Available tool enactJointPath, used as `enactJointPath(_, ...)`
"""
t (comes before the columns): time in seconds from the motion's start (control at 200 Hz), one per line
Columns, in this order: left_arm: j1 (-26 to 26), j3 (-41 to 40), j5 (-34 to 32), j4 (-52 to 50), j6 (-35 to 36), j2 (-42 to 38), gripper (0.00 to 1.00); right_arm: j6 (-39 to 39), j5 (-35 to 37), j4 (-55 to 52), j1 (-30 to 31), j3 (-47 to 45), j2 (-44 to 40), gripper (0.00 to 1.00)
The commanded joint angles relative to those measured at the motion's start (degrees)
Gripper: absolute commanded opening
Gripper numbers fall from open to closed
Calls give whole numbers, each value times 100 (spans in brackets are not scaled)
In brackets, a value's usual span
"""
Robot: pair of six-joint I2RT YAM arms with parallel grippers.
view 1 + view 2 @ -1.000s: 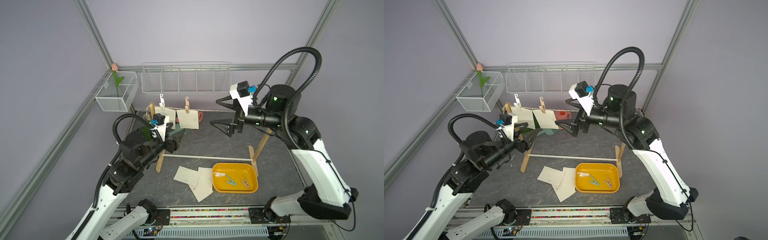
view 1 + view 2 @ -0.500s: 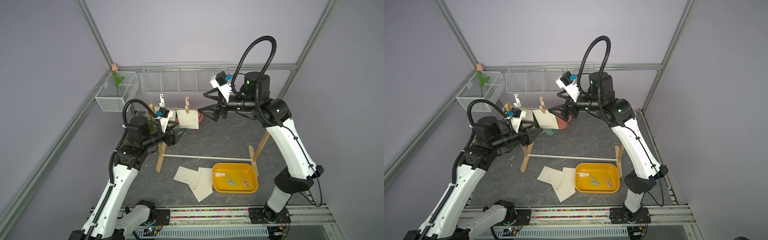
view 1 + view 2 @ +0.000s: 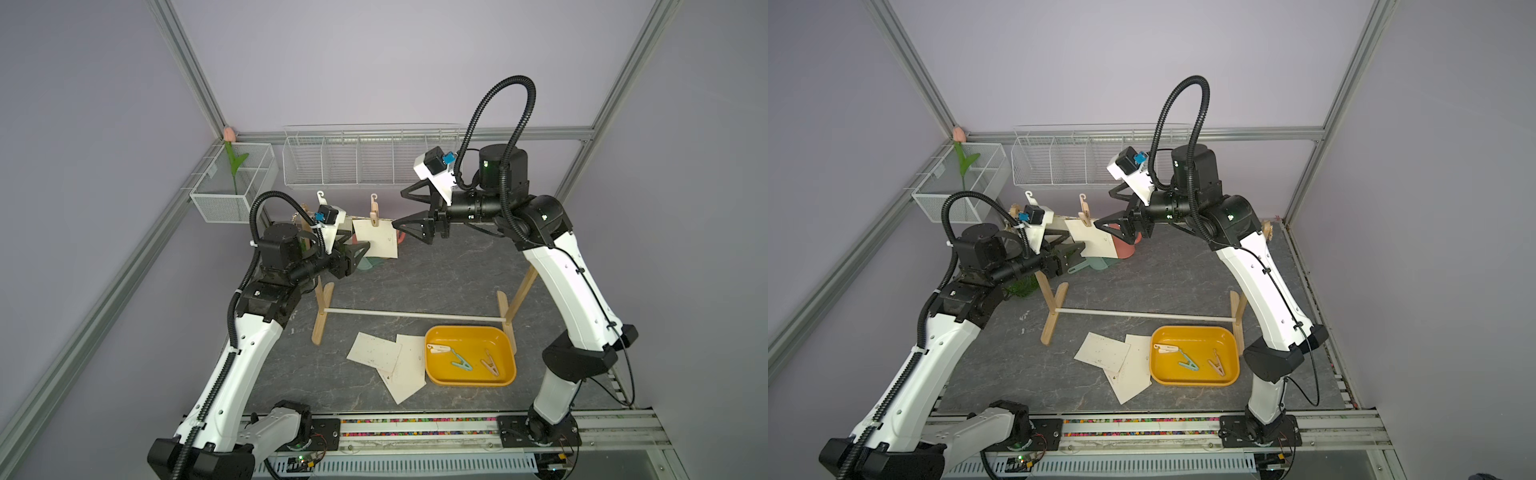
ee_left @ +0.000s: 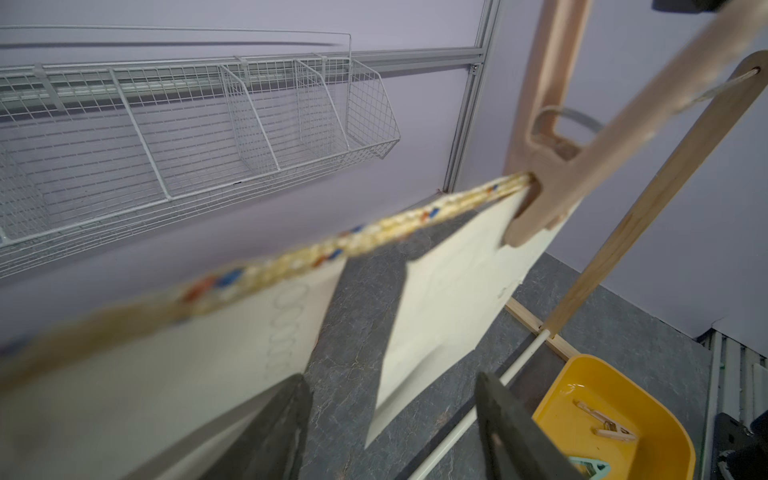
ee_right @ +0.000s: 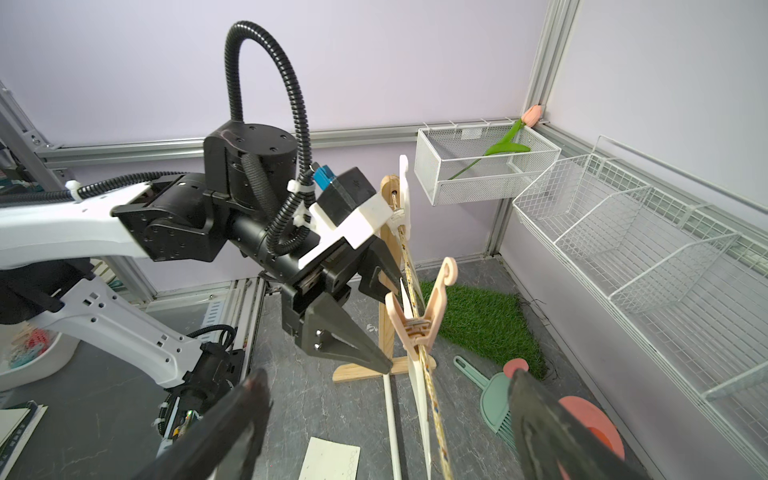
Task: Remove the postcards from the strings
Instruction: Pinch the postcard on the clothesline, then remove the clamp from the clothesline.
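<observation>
On the counter (image 3: 436, 270) by the tray (image 3: 465, 329) we see some cards (image 3: 374, 351) down. Two pegged cards (image 4: 449, 291) hang on the string (image 4: 374, 235). Our left pincer (image 4: 390, 380) and right pincer (image 3: 399, 209) are open, holding nothing.

Both top views look down from high above the near edge toward the far wall, covering the whole table (image 3: 436, 266) and the wooden frame (image 3: 321, 316). The left wrist camera sits tight against the string (image 4: 374, 232) and faces right along it, sharing the yellow tray (image 4: 665, 407) and the far wire rack (image 4: 249, 137) with them. The right wrist camera, close to the same string, faces left along it toward the left arm (image 5: 62, 232) and the far-left mesh basket (image 5: 478, 183).
</observation>
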Motion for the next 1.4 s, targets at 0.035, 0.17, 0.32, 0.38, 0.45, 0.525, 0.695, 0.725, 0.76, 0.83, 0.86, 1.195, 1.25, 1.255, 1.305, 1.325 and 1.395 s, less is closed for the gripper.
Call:
enactJointPath(0.035, 75, 435, 349, 4, 343, 206, 64, -150, -340, 135, -23, 99, 144, 89)
enactJointPath(0.17, 73, 515, 653, -14, 481, 252, 62, -145, -363, 163, -33, 181, 267, 89)
enactJointPath(0.32, 78, 445, 796, -42, 566, 226, 55, -116, -344, 166, -38, 317, 431, 88)
enactJointPath(0.38, 73, 426, 864, -73, 590, 229, 50, -52, -303, 258, -39, 318, 454, 89)
enactJointPath(0.45, 73, 397, 879, -73, 583, 219, 43, 47, -224, 400, -46, 315, 480, 89)
enactJointPath(0.525, 72, 374, 858, -66, 576, 191, 34, 116, -188, 534, -43, 321, 519, 89)
enactJointPath(0.695, 75, 254, 792, 37, 523, 115, 18, 286, -288, 751, -30, 400, 685, 91)
enactJointPath(0.725, 72, 233, 790, 54, 505, 95, 16, 305, -319, 765, -15, 427, 727, 92)
enactJointPath(0.76, 76, 206, 770, 69, 490, 81, 13, 309, -342, 772, 7, 459, 767, 93)
enactJointPath(0.83, 73, 186, 750, 88, 470, 48, 9, 249, -317, 752, 68, 526, 846, 96)
enactJointPath(0.86, 74, 184, 747, 89, 461, 37, 7, 194, -292, 732, 99, 552, 873, 97)
enactJointPath(1.195, 79, 168, 791, 103, 387, 11, 1, -254, -19, 769, 339, 581, 1043, 87)
enactJointPath(1.25, 75, 176, 790, 110, 363, 11, 1, -285, -1, 808, 363, 580, 1052, 80)
enactJointPath(1.255, 78, 174, 790, 111, 355, 11, 0, -292, 4, 810, 365, 581, 1052, 79)
enactJointPath(1.305, 78, 168, 787, 116, 346, 11, 1, -333, 66, 832, 392, 578, 1052, 73)
enactJointPath(1.325, 81, 172, 773, 117, 348, 9, 1, -362, 75, 837, 404, 582, 1045, 71)
enactJointPath(1.395, 74, 166, 764, 113, 322, 0, 1, -420, 123, 864, 429, 580, 1043, 61)
